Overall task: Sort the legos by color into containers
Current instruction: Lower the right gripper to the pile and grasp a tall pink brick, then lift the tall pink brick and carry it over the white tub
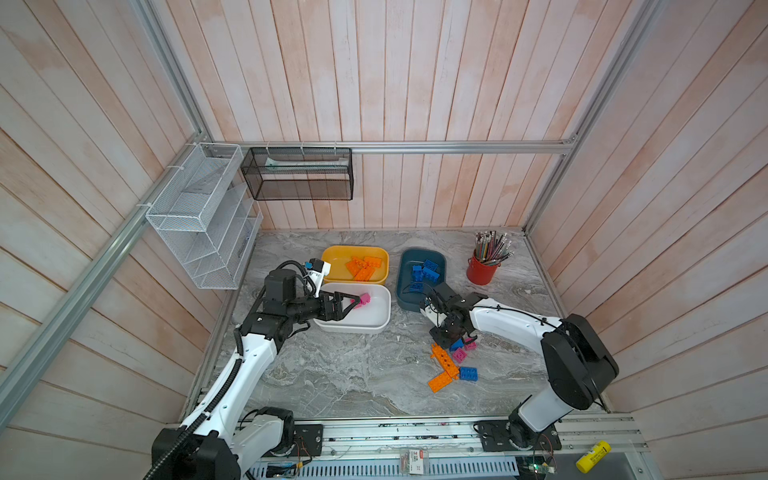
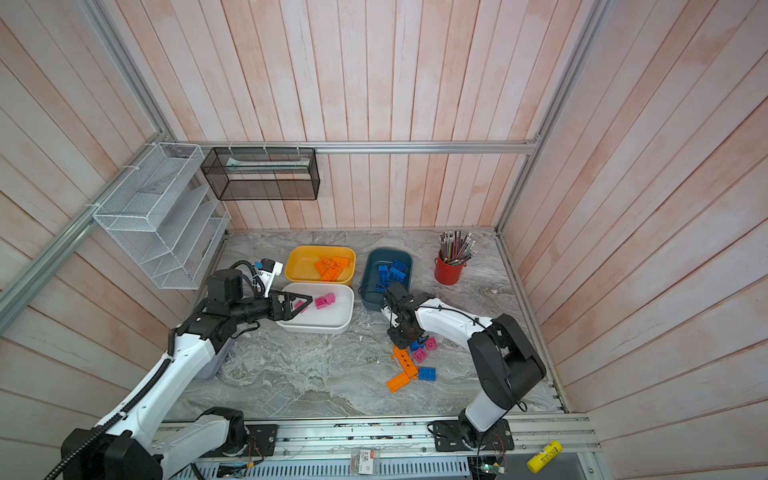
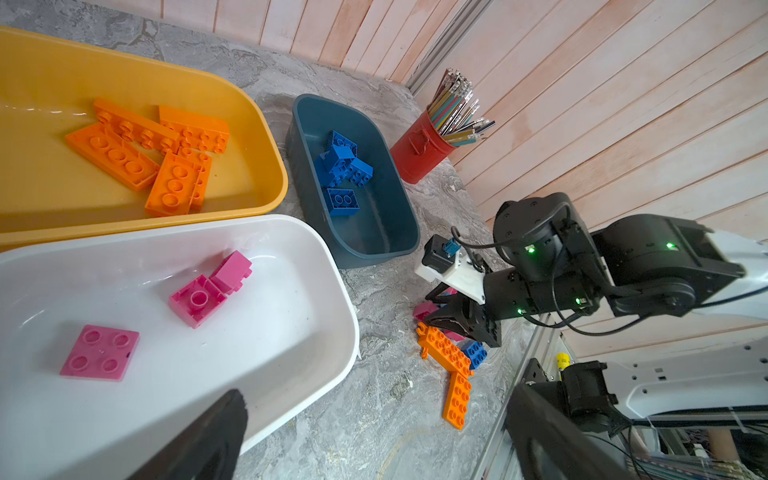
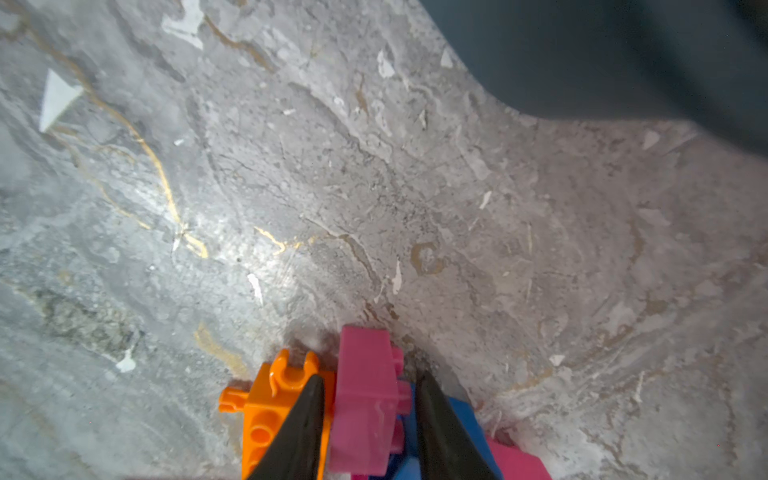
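Observation:
Orange legos [image 1: 363, 266] lie in the yellow container [image 1: 332, 253], blue legos [image 1: 426, 272] in the dark teal container [image 1: 405, 301], and pink legos [image 3: 208, 291] in the white container [image 3: 291, 332]. My left gripper [image 1: 352, 306] hangs open over the white container with nothing between its fingers. Loose on the table are a long orange lego [image 1: 444, 359], an oblong orange one [image 1: 439, 381], two blue ones [image 1: 468, 373] and two pink ones [image 1: 459, 354]. My right gripper [image 4: 371, 376] is down in this pile, closing around an upright pink lego [image 4: 361, 415].
A red pencil cup [image 1: 480, 270] stands at the back right, beside the teal container. A white wire basket [image 1: 199, 216] and a black one [image 1: 297, 174] hang on the left and back walls. The metal rail [image 1: 415, 432] runs along the table's front edge.

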